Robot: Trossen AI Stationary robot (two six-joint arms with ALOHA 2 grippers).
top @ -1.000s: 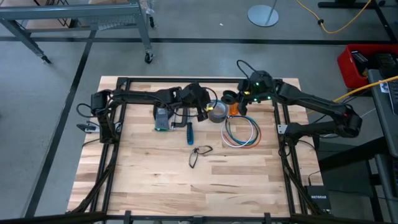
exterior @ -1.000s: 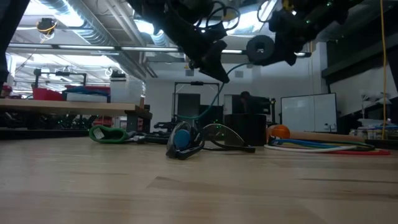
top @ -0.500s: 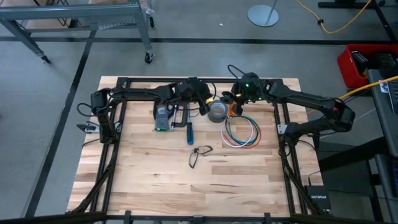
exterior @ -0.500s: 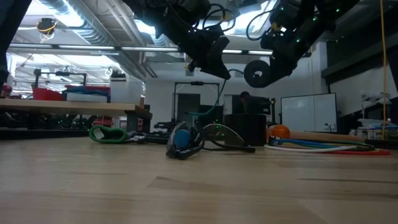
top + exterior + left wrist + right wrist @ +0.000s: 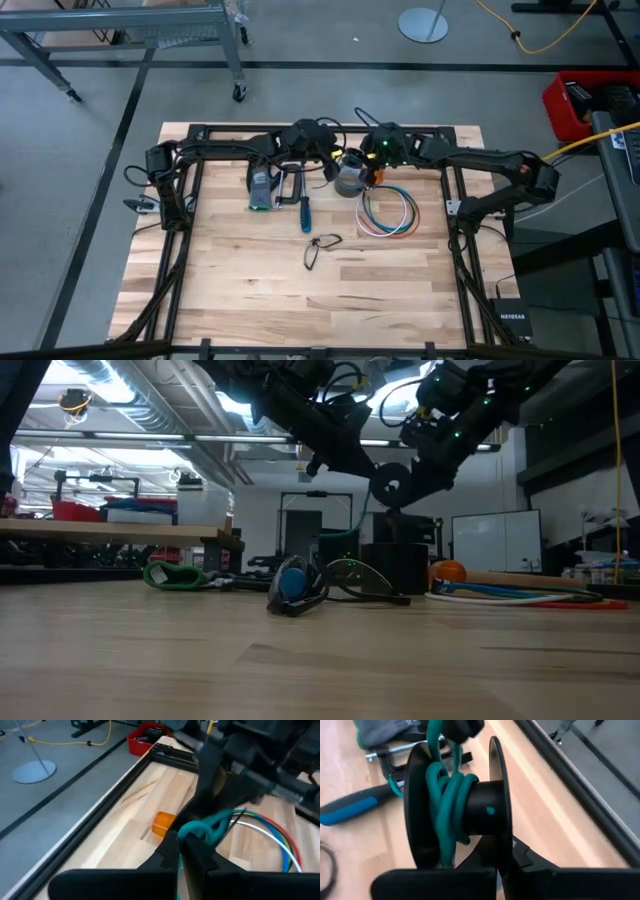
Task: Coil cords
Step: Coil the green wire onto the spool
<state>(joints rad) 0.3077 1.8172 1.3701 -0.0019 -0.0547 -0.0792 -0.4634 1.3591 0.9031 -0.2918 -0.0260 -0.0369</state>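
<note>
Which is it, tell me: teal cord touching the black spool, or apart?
Touching: right wrist view shows the teal cord wrapped around the black spool at its hub.

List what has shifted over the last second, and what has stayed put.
The right gripper, shut on the black spool, has carried it leftward across the table's far edge and lower, toward the left gripper, which stays shut on the teal cord wound onto it. The ring of cords, screwdriver and tape roll lie unmoved.

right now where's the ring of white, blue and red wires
In the high view the cords lie flat on the table's right half, just in front of the grey tape roll and the orange object, right of the blue-handled screwdriver.
</note>
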